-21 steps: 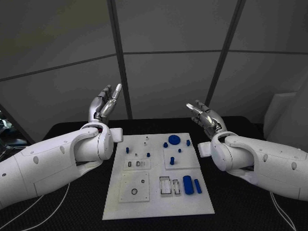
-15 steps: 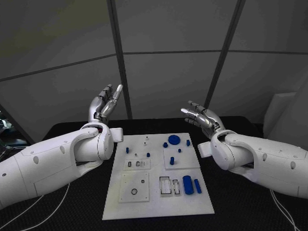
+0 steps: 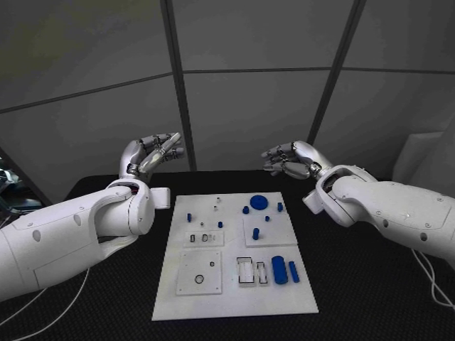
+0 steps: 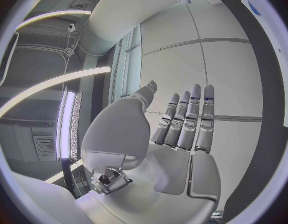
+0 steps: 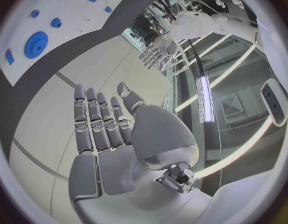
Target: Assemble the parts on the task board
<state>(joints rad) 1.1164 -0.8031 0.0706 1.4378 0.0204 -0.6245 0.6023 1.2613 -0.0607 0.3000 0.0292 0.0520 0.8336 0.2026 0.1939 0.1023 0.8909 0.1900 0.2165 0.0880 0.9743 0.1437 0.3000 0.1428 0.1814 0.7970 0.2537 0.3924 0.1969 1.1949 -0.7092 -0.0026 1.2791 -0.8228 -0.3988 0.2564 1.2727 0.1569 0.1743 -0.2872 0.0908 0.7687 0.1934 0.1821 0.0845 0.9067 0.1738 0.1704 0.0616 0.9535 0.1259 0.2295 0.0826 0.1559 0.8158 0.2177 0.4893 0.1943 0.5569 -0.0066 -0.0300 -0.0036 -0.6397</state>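
Note:
The white task board (image 3: 234,297) lies flat in the middle of the black table. On it are a round blue disc (image 3: 258,200), a long blue cylinder (image 3: 279,271), a thin blue bar (image 3: 293,271) and several small blue pegs. Both hands are raised beyond the board's far end and touch nothing. My left hand (image 3: 153,153) is up at the far left, its fingers partly curled and empty (image 4: 181,129). My right hand (image 3: 289,160) hangs at the far right, fingers partly curled and empty (image 5: 106,124). The right wrist view also shows the board (image 5: 69,10) and the disc (image 5: 36,45).
Black table surface surrounds the board on all sides. Grey wall panels stand behind the table. My two white forearms flank the board's far half. White inset plates with slots and a ring-shaped hole (image 3: 197,280) sit on the board's near half.
My right hand has turned inward, its fingers now pointing toward the left hand. The left hand's fingers have tipped a little to the right. The parts have not moved.

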